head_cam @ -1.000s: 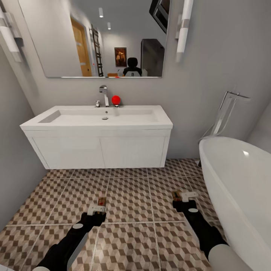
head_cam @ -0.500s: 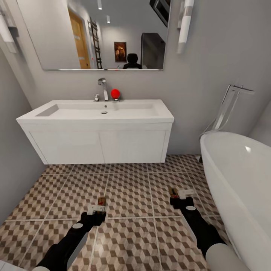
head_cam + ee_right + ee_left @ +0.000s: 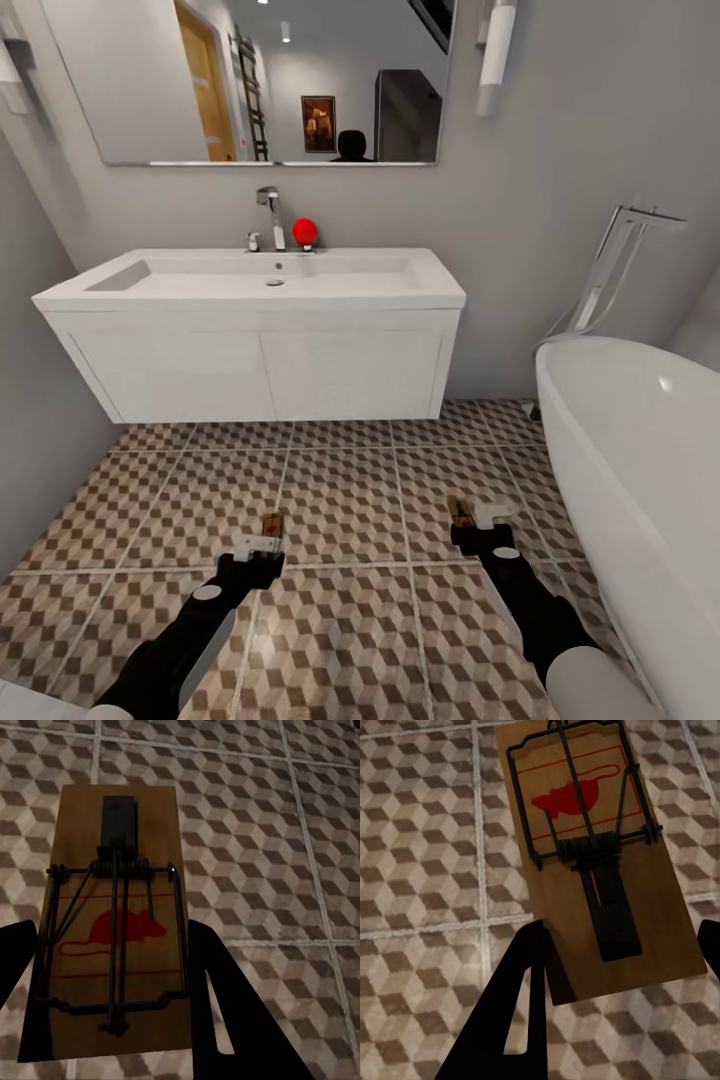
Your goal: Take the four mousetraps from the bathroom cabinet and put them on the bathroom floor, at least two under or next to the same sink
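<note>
Left gripper is seen clamped on a mousetrap, right gripper on another; red mouse prints are revealed by wrist views, the bathroom sink upper-centre overhead.

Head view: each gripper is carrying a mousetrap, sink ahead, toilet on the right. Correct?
Not quite: a white bathtub stands on the right, as the head view shows. The left gripper and right gripper each hold a mousetrap, sink ahead.

Cube-patterned bathroom floor — bathtub resting
</note>
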Motion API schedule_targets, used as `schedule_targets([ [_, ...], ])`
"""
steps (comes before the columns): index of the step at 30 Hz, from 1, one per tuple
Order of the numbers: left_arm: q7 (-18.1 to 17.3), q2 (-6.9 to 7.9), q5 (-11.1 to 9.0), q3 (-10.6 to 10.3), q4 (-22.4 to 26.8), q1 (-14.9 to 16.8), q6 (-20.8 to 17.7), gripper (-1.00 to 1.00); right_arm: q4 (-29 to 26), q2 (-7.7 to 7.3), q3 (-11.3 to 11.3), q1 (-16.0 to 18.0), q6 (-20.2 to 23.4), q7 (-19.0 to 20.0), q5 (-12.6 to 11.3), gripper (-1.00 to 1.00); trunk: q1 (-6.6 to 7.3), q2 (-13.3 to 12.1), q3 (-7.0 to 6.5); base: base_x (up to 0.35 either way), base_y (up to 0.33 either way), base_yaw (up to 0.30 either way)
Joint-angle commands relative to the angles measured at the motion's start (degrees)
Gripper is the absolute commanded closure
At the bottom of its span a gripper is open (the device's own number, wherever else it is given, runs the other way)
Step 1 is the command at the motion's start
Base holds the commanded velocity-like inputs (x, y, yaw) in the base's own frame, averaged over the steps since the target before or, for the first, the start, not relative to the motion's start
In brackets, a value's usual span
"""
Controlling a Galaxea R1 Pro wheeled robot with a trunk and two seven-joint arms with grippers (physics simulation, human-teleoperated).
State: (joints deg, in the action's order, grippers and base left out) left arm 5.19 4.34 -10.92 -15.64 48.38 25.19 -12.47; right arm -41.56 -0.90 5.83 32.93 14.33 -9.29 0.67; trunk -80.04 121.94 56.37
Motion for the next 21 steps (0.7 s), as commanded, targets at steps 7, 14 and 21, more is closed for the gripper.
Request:
schedule_targets([
  [7,0.6,0.1,-0.5,-0.4,2.9,0.0,-0.4,1.0,-0.1,-0.06,0.4,0.0,0.4,-0.4,-0.1,1.0,-1.53,2.8,1.95,0.0,0.0,0.0],
  [14,0.6,0.07,-0.5,-0.4,3.4,0.0,-0.4,1.0,-0.1,-0.06,0.4,0.0,0.4,-0.4,-0.1,1.0,-3.07,5.7,3.85,0.0,0.0,0.0],
  [21,0.6,0.07,-0.5,-0.4,3.4,0.0,-0.4,1.0,-0.1,-0.06,0.4,0.0,0.4,-0.3,-0.1,1.0,-4.61,8.5,5.74,0.0,0.0,0.0],
])
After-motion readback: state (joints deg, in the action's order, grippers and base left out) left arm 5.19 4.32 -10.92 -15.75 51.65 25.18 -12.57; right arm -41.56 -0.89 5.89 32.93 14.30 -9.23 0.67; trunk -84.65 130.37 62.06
